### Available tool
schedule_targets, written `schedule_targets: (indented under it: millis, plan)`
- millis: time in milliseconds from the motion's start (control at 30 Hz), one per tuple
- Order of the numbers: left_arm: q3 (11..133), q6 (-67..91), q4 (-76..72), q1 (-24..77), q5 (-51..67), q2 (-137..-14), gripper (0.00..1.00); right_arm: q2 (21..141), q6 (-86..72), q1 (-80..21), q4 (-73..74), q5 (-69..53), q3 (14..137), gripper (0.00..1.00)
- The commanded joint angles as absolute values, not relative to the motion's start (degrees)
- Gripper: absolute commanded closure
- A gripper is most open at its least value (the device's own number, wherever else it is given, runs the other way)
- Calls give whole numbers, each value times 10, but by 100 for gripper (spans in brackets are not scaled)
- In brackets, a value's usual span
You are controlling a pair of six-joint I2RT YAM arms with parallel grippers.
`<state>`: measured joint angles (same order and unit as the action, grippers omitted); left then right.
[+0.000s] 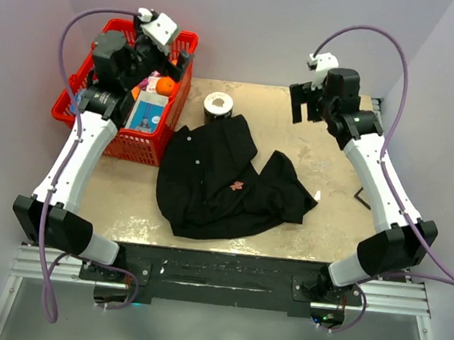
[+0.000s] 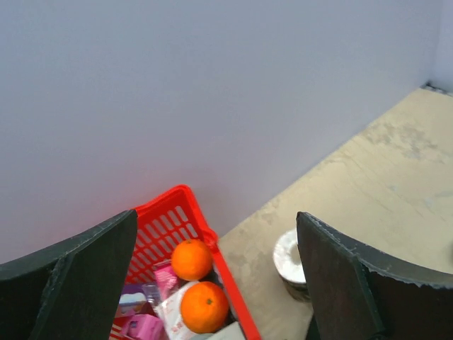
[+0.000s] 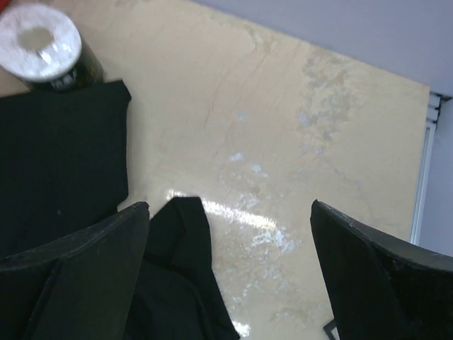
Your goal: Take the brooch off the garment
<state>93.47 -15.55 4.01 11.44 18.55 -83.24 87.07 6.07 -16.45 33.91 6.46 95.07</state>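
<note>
Brooch (image 1: 237,186) on garment (image 1: 207,172), bare table (image 1: 337,152) rightward, left fingers (image 2: 85,283), right fingers (image 3: 78,269) spread wide

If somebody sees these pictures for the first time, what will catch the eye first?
The bright red basket at the table's far left corner draws the eye first, with two oranges inside and the left gripper open above it. Next comes the black garment crumpled in the middle of the table, a tiny reddish brooch pinned on it.

Beige table (image 1: 328,160): black garment (image 1: 210,180) centre, red basket (image 1: 139,148) left, white-topped can (image 1: 218,105) behind, small dark tool (image 1: 363,197) right.
</note>
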Motion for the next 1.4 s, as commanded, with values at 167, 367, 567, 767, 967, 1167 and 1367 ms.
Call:
schedule_targets:
  millis: [167, 367, 567, 767, 967, 1167, 1367]
  plan:
    - [861, -260, 169, 183, 303, -798, 6, 895, 147, -164, 408, -8, 821, 2]
    - [829, -294, 203, 221, 294, -780, 6, 899, 67, -160, 394, -12, 723, 2]
    - [754, -295, 225, 236, 293, -757, 6, 933, 41, -160, 388, -81, 688, 9]
    - [677, -339, 259, 251, 274, -741, 7, 940, 30, -158, 388, -54, 663, 10]
    - [618, -326, 241, 250, 213, -730, 7, 951, 41, -148, 381, -36, 645, 15]
    - [620, -313, 221, 251, 218, -726, 7, 989, 83, -142, 380, -103, 667, 39]
    - [724, -193, 190, 250, 241, -768, 6, 969, 155, -134, 451, -108, 805, 100]
